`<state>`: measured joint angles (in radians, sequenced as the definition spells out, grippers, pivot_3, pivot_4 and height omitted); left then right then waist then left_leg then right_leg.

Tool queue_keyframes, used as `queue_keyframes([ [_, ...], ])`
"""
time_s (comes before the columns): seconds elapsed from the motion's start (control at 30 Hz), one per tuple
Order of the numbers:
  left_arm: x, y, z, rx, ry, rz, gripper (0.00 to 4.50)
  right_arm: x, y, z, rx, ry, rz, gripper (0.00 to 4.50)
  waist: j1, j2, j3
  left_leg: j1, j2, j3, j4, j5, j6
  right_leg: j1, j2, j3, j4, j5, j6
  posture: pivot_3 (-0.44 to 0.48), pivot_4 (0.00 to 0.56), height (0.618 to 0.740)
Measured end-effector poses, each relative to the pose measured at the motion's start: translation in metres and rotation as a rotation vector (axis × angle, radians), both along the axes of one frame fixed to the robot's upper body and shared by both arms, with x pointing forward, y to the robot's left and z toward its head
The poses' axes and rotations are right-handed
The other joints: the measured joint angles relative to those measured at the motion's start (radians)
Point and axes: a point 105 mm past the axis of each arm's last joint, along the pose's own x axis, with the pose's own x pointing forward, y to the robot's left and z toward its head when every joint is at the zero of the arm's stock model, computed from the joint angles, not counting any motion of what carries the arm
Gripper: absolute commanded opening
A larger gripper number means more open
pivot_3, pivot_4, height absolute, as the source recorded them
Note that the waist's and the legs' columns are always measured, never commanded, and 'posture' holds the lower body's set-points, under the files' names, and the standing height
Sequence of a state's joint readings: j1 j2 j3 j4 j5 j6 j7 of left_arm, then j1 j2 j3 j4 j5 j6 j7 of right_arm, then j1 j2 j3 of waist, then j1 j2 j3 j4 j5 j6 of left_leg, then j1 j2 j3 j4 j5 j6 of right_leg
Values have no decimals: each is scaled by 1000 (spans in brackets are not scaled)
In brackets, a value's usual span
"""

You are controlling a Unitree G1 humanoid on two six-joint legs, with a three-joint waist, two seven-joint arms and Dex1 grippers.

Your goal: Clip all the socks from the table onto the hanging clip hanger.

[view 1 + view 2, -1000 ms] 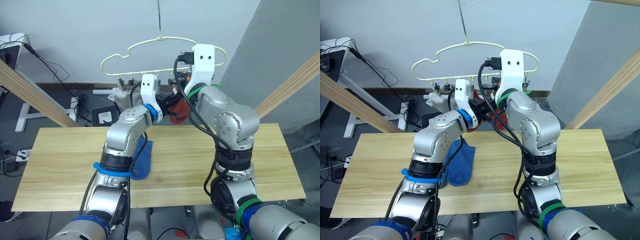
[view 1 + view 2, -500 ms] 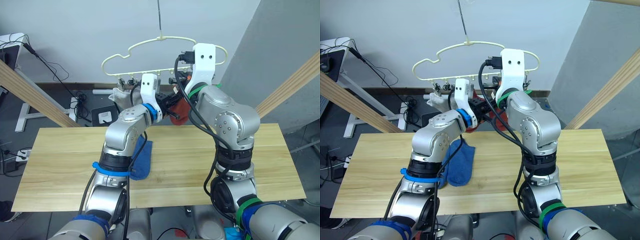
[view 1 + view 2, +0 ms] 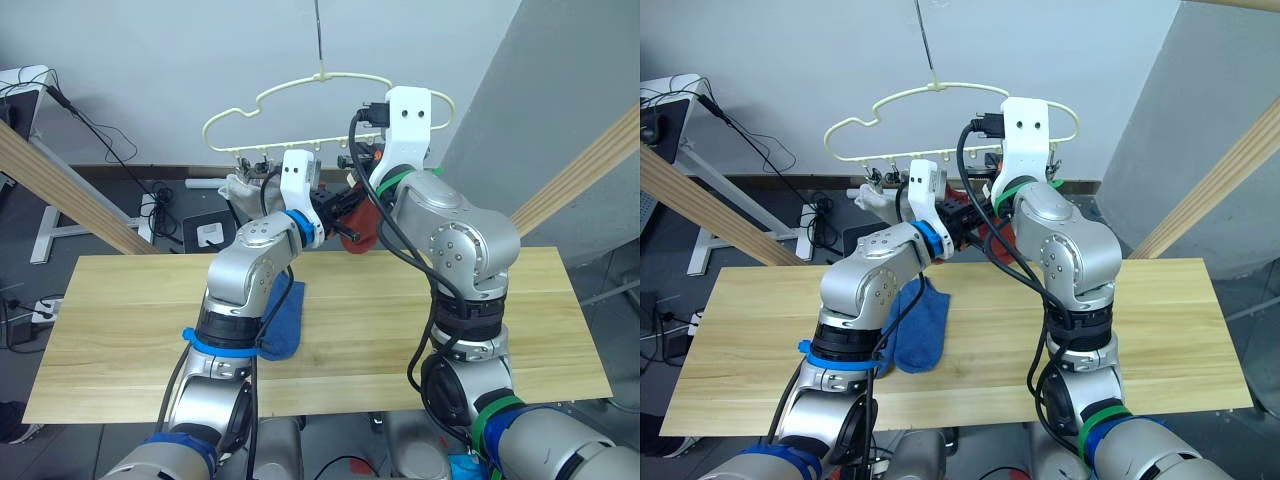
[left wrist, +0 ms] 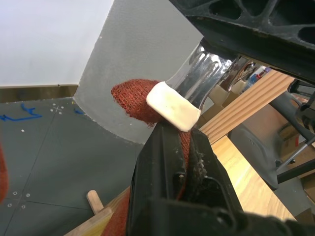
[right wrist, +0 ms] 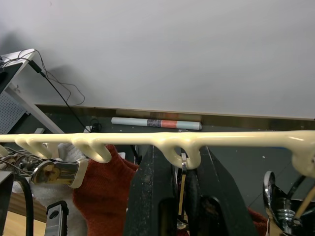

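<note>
Rust-red sock (image 4: 133, 98) is pinched between the black fingers of the left gripper (image 4: 179, 147), its fabric bulging out just beyond the fingertips and touching a metal clip (image 4: 197, 83) with a cream pad. That clip hangs from the pale yellow clip hanger (image 3: 300, 95), directly ahead of the left gripper. Right gripper (image 5: 170, 196) is raised to the hanger's lower bar, its two fingers standing either side of that same clip (image 5: 182, 191), which hangs between them; whether they press on it cannot be told. A light grey sock (image 3: 240, 190) hangs clipped on the far side of the left gripper. Two blue socks lie flat on the wooden worktop (image 3: 120, 310), well below both grippers, beside the left arm.
</note>
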<state>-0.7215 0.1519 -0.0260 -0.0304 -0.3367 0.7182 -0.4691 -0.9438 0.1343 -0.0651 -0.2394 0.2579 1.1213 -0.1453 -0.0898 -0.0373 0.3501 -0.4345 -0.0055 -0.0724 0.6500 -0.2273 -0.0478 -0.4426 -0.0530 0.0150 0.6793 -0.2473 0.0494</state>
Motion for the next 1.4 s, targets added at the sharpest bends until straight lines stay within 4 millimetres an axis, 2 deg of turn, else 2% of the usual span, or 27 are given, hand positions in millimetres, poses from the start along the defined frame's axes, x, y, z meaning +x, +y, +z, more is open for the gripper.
queue_keyframes([
  [0.13,0,0,0,-1,0,1,13,0,0,0,0,0,1,0,0,0,0,0,0,0,0,0,0,0,0,0,0,0,0,-133,333,740],
  [0.3,0,0,0,-1,0,2,0,0,0,0,0,0,4,1588,0,0,0,0,0,0,0,0,0,0,0,0,0,0,0,-130,330,740],
  [0.53,-1,-1,1,-16,4,-9,0,0,0,0,0,1,0,1588,0,0,0,0,0,0,-1,0,0,0,0,0,0,0,0,-133,332,740],
  [0.57,-1,-1,1,-23,8,-12,529,0,0,0,0,1,0,1646,0,0,0,0,0,0,-1,0,0,0,0,0,0,0,0,-133,332,740],
  [0.73,-2,0,2,-39,19,-21,1972,0,0,0,0,2,1,1646,0,0,0,0,0,0,-1,0,0,0,0,0,0,0,0,-137,333,740],
  [0.9,-7,11,-1,7,1,-6,1972,-5,4,-5,-12,31,66,1646,-1,0,0,0,0,0,-2,0,0,-1,0,0,0,0,0,-137,333,740],
  [1.03,-12,20,-15,41,37,7,1972,-12,-7,-11,-46,40,96,1646,0,0,0,0,0,0,-2,0,0,-1,-1,1,-1,0,0,-141,333,740],
  [1.27,-30,35,-20,80,37,5,1972,-29,-31,-34,-136,86,139,1646,0,0,0,0,0,0,-2,0,0,-1,-1,0,-1,0,0,-160,334,740],
  [1.4,-39,36,-15,71,28,-23,1972,-39,-34,-31,-167,64,174,1646,-3,0,0,0,0,0,-2,0,0,-1,0,0,0,0,0,-169,332,740],
])
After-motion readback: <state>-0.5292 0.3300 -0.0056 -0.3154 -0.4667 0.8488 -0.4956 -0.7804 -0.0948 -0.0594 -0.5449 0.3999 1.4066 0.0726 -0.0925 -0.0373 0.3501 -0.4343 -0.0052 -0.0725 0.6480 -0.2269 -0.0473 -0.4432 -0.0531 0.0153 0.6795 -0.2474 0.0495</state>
